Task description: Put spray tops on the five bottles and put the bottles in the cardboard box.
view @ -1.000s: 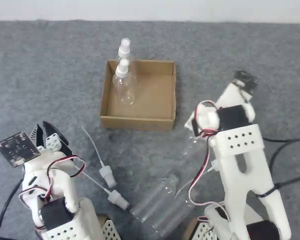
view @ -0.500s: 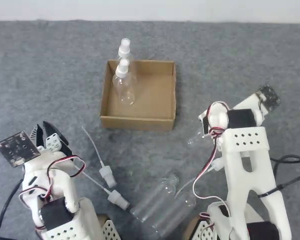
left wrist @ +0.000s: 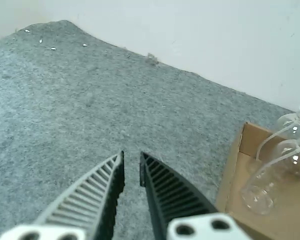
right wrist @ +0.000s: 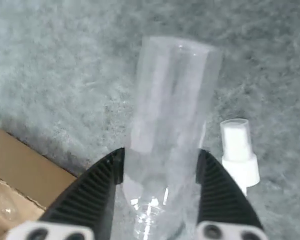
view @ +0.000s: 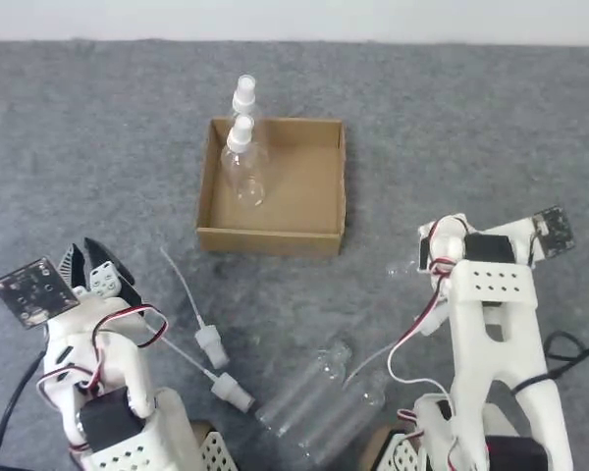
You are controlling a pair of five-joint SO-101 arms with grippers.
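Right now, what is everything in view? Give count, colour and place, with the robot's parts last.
cardboard box: 1, brown, far middle of the carpet.
capped bottles: 2, clear with white tops, inside the box at its far left corner.
open bottles: 2, clear, lying side by side between the arm bases.
lone bottle: 1, clear, uncapped, on the carpet between the right gripper's fingers.
loose spray tops: 2, white, on the carpet by the left arm.
third spray top: 1, white, beside the lone bottle.
carpet: grey, under everything.
left gripper: black, narrowly open, empty.
right gripper: black, partly open around the lone bottle.
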